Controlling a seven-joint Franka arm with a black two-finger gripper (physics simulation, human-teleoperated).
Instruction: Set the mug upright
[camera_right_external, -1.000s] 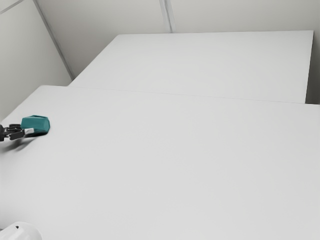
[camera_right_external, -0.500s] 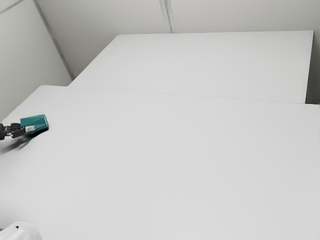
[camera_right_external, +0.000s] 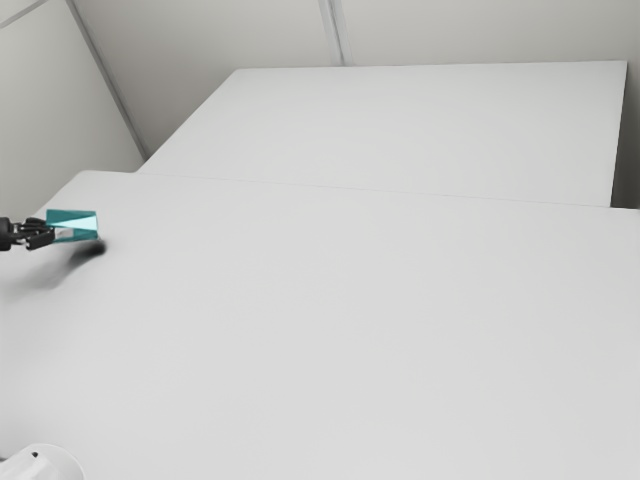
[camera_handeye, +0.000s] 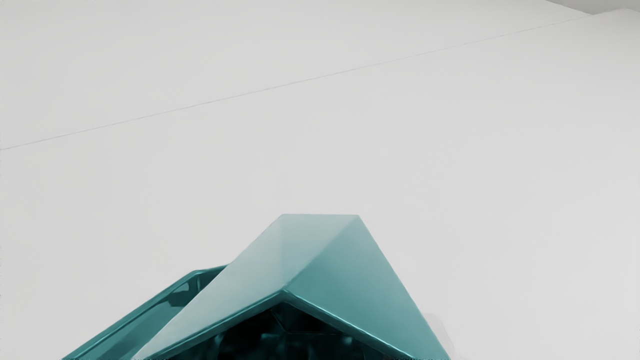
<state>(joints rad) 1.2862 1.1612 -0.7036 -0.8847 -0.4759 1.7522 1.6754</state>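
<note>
Though still sideways, mug higher.

Text: none legible | labels, brands: none legible | numbers, signs: none legible

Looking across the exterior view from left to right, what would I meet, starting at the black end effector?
End effector → teal mug → white tabletop

One teal mug, one black pincer, two flat white surfaces, one rounded white object
</note>
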